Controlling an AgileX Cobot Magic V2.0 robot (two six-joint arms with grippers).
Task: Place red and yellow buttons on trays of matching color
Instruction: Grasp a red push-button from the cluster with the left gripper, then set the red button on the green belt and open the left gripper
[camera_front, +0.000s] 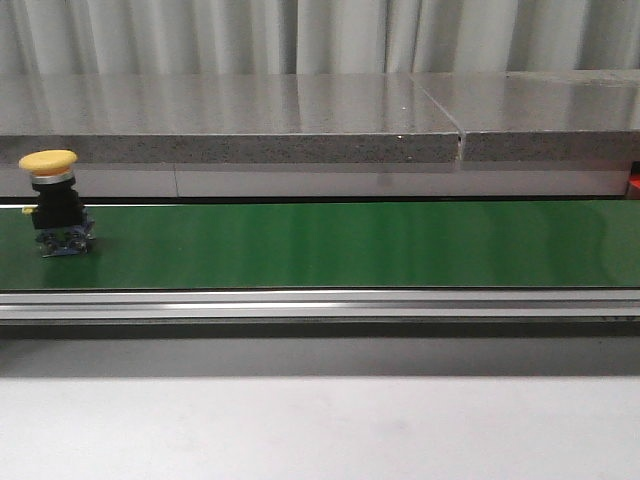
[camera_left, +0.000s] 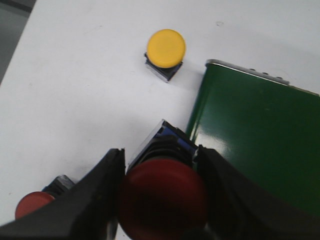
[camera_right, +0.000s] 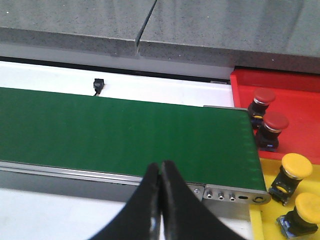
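A red button (camera_left: 162, 192) is gripped between the fingers of the left hand (camera_left: 159, 200), just beside the end of the green belt (camera_left: 255, 145). On the white desk (camera_left: 80, 85) a yellow button (camera_left: 166, 48) and another red button (camera_left: 34, 204) are waiting. One yellow button (camera_front: 52, 200) is already standing on the belt at its left end in the front view. The right hand (camera_right: 160, 197) is closed on nothing above the other end of the belt, near the red tray (camera_right: 295, 92) and the yellow tray (camera_right: 260, 220), where sorted buttons are seen. The feeding step seems to be in hand: next, the held button should probably be set upright on the belt.
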